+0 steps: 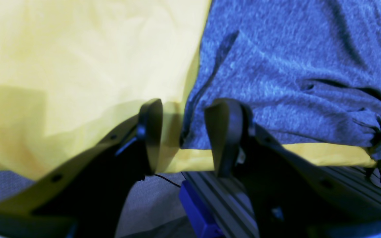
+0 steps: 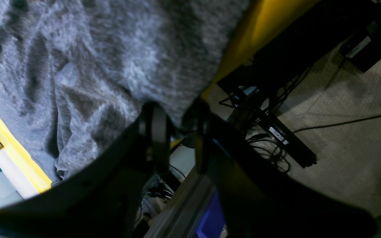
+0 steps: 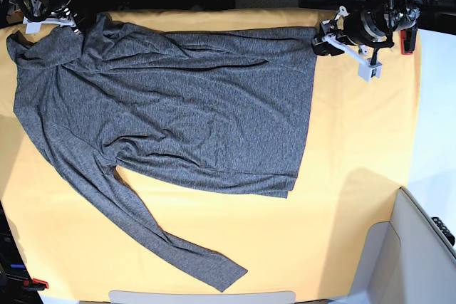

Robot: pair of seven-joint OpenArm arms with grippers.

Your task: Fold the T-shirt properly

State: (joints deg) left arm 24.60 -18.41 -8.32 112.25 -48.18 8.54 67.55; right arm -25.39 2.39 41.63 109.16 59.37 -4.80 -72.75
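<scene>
the heathered charcoal-grey knit t-shirt [image 3: 178, 105] lies spread on the yellow cloth [image 3: 356, 161]; left gripper [image 1: 184, 132] fingers spread at its corner, right gripper [image 2: 174, 132] fingers seemingly pinching its edge.

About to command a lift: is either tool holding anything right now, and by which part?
The right tool pinches the T-shirt at its edge near the table's rim. The left tool is open, straddling the shirt's corner, gripping nothing.

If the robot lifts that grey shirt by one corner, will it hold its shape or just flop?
Probably flop: the shirt lies limp and creased, one sleeve trailing loose. It looks like a soft knit, so it should sag and swing under a gripper. It is likely light for its spread, and pushing may bunch it or drag the yellow cloth beneath.
</scene>
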